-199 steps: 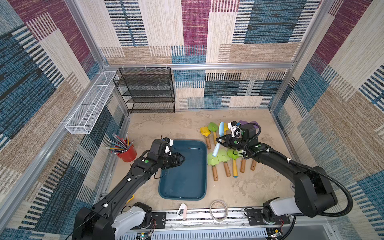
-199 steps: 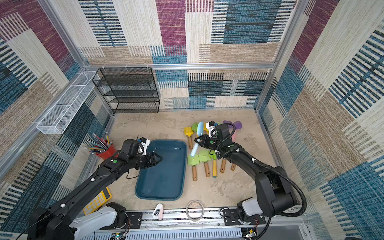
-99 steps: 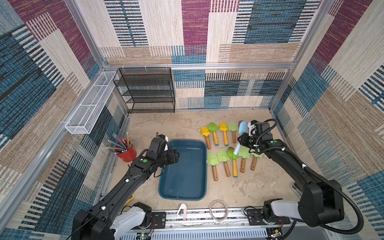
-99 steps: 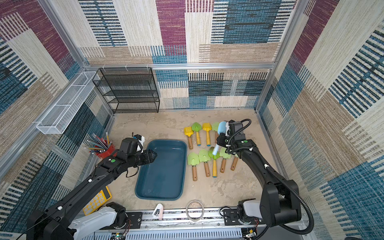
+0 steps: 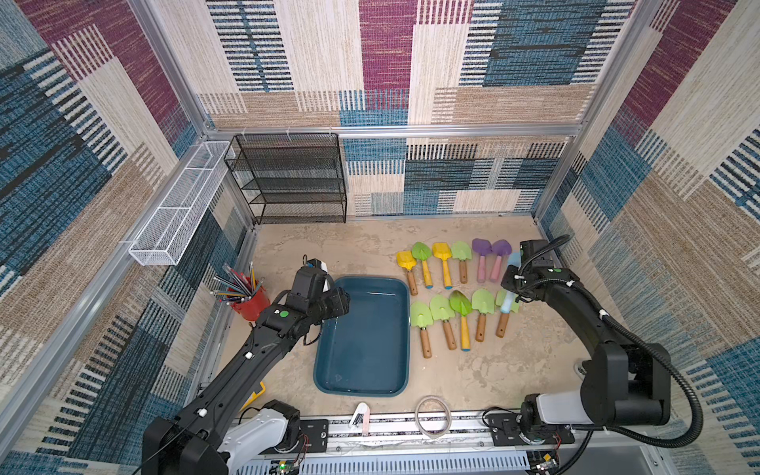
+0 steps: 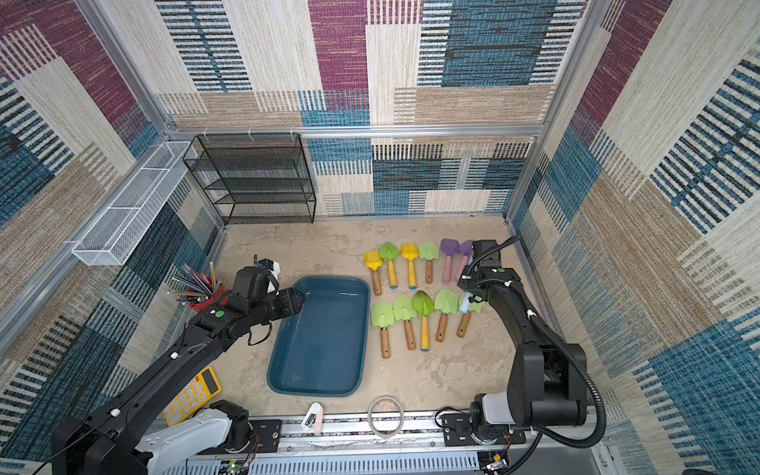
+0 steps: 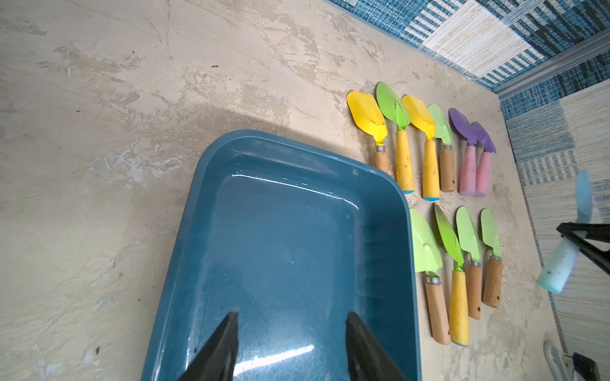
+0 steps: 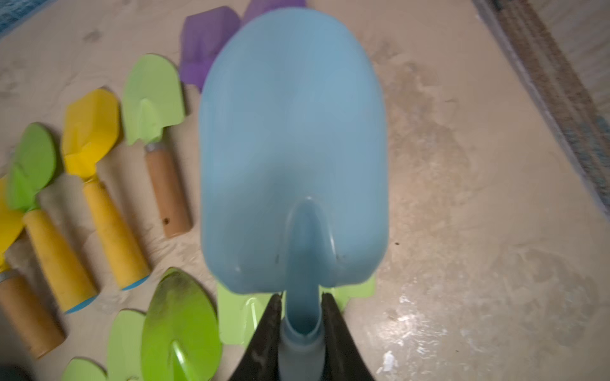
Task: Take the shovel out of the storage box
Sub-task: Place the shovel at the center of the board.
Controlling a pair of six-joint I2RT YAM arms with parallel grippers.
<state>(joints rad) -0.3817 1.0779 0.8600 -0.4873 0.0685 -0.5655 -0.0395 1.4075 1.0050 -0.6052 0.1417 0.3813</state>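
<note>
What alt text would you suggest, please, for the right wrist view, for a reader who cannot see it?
The right gripper is shut on the neck of a light blue shovel, whose blade fills the middle of the view. Behind it, green shovels, yellow shovels and purple shovels lie on the beige tabletop.

The mottled beige tabletop (image 5: 349, 246) carried the teal storage box (image 5: 364, 341) right under the left gripper's (image 7: 293, 316) fingers (image 7: 221, 343), eleven small shovels (image 5: 460, 304) lying flat in two rows from just beyond that box to beneath the right gripper's (image 8: 301, 298) fingers (image 8: 264, 336), and a red pencil cup (image 5: 251, 302) to the left of the left fingers.
</note>
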